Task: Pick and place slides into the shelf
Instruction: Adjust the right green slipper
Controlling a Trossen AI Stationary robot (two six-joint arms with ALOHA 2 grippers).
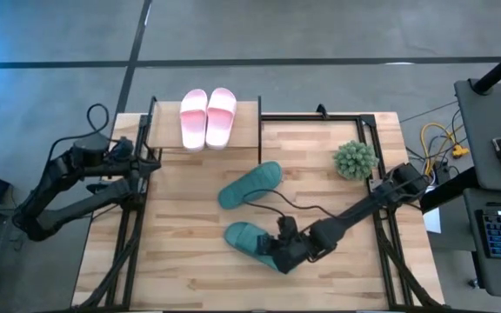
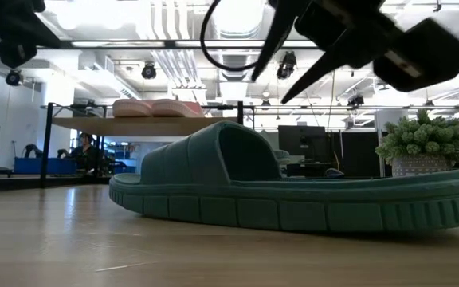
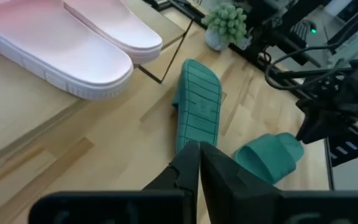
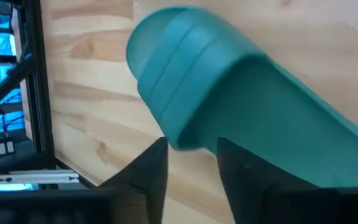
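Two pale pink slides (image 1: 207,117) lie side by side on the shelf's light top board (image 1: 168,130), soles down. Two dark green slides lie on the table: the far one (image 1: 250,184) near the middle and the near one (image 1: 252,242) toward the near edge. My right gripper (image 1: 278,248) hovers open just above the near green slide (image 4: 241,93), with its fingers on either side of the wide strap's edge (image 4: 188,140) and apart from it. In the low view it (image 2: 268,90) stands above the strap (image 2: 237,151). My left gripper (image 3: 197,158) waits shut, raised beside the shelf's left end.
A small potted plant (image 1: 355,159) stands near the table's far right corner. A thin black cable (image 1: 298,207) on my right arm loops in the air above the table. The black frame (image 1: 137,226) lines the table's left and right sides. Bare wood lies along the near edge.
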